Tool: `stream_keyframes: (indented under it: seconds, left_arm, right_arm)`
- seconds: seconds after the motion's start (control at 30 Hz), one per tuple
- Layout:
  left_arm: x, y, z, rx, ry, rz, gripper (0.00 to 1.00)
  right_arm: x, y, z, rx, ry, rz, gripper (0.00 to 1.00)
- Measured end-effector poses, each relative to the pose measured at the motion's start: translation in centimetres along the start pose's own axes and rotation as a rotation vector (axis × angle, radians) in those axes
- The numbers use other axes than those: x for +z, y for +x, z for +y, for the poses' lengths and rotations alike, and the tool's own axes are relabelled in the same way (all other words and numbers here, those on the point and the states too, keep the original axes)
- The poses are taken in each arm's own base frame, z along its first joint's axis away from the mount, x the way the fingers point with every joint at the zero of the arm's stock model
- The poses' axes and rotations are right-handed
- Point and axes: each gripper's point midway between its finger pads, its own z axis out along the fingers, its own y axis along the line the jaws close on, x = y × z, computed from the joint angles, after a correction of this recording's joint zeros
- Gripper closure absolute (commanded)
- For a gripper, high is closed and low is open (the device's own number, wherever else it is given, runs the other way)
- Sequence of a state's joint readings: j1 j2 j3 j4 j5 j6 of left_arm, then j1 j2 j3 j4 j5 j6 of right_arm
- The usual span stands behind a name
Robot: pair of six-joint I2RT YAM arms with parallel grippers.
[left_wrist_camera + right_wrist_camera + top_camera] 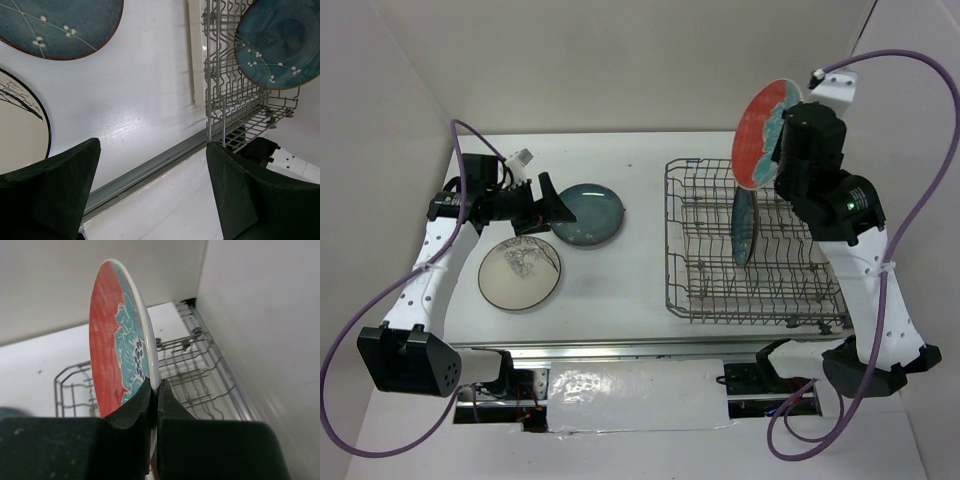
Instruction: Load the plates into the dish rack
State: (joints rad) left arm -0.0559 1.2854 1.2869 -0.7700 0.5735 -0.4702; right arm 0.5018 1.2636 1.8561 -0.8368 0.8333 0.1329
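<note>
Right jaws: clamped on upright red plate, above dish rack.
Left jaws: wide apart, empty, left side.

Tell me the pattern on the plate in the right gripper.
The red plate has teal-white patterning; clearest in right wrist view.

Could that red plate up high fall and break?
It might. The right gripper pinches the red plate only at its rim, high above the dish rack, so a slip could drop it. Coming down, it could also bump the teal plate standing in the rack's tines.
</note>
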Motion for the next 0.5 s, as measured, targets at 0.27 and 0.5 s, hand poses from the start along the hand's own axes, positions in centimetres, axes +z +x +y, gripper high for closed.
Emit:
stream_keyframes:
  seconds: [0.27,0.5]
  left_arm:
    - [0.0,0.0,0.0,0.001,0.001,0.001,0.01]
    - [0.0,-0.1,-0.1,0.004,0.002,0.0,0.01]
  right_arm:
    - [0.3,-1.7,-8.0,0.054,0.216,-0.05,1.0]
    - [-1.2,-0.7,-12.7,0.045,0.325,-0.072,1.0]
